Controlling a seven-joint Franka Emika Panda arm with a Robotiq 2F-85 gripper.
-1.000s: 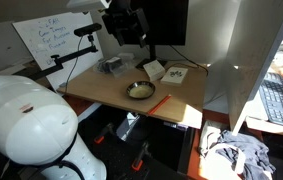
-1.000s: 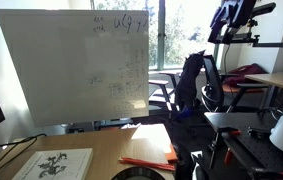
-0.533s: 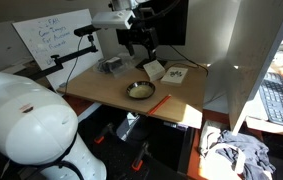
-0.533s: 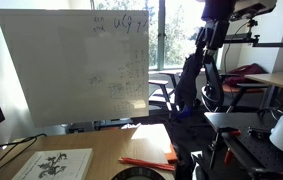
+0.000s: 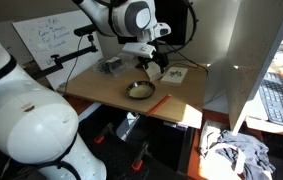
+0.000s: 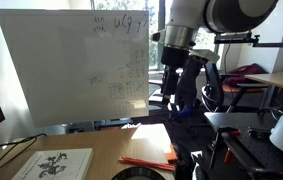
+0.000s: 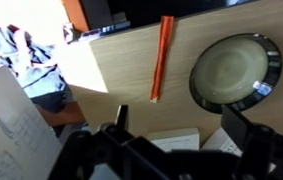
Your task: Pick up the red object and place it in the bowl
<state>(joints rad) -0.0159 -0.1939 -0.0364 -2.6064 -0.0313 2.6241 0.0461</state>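
The red object [image 7: 161,58] is a thin red-orange stick lying flat on the wooden table, left of the bowl in the wrist view. It also shows in both exterior views [image 5: 161,102] [image 6: 147,162], near the table's edge. The bowl [image 7: 231,72] is round with a dark rim and a pale inside, and looks empty; an exterior view [image 5: 141,90] shows it too. My gripper [image 7: 181,125] is open and empty. It hangs above the table behind the bowl and the stick [image 5: 151,66] [image 6: 178,98], touching neither.
A white box [image 5: 153,70] and a white book [image 5: 176,74] lie on the table under and beside the gripper. A grey item [image 5: 111,65] sits at the back. A whiteboard [image 6: 71,65] stands along one side. Chairs [image 6: 196,85] and clutter surround the table.
The arm has swung in and come down from high above, but is still well above the table near the white box and the bowl. The stick and the bowl have not moved.
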